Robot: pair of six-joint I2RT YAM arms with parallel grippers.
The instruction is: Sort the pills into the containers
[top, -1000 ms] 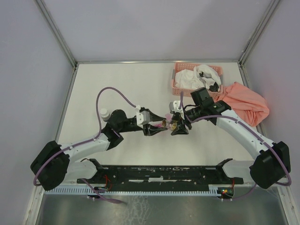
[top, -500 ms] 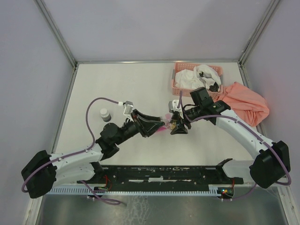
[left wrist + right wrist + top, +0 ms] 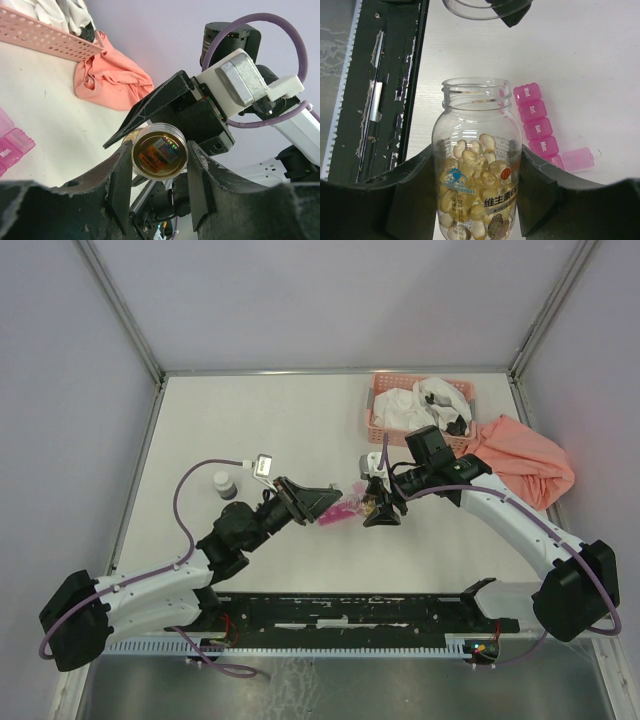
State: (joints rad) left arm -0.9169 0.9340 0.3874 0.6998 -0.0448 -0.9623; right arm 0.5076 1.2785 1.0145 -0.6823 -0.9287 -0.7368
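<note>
- Between the two grippers, on the white table, lies the pill organizer. It is a slim strip of translucent magenta-pink plastic, made of small square containers with rounded corners and white day words on the lids.
- Its long axis seems to go from near-left to far-right, and the right gripper hides one end. One lid is flipped open to the side.
- The right gripper pinches a clear round plastic bottle with an open mouth and a printed label. Glossy yellow oval pills fill its lower part.
- The left gripper clamps a round cap with a clear rim, brownish inside, with a small shiny sticker.
- At the far right stand a salmon lattice basket with white cloth and a crumpled orange cloth.
</note>
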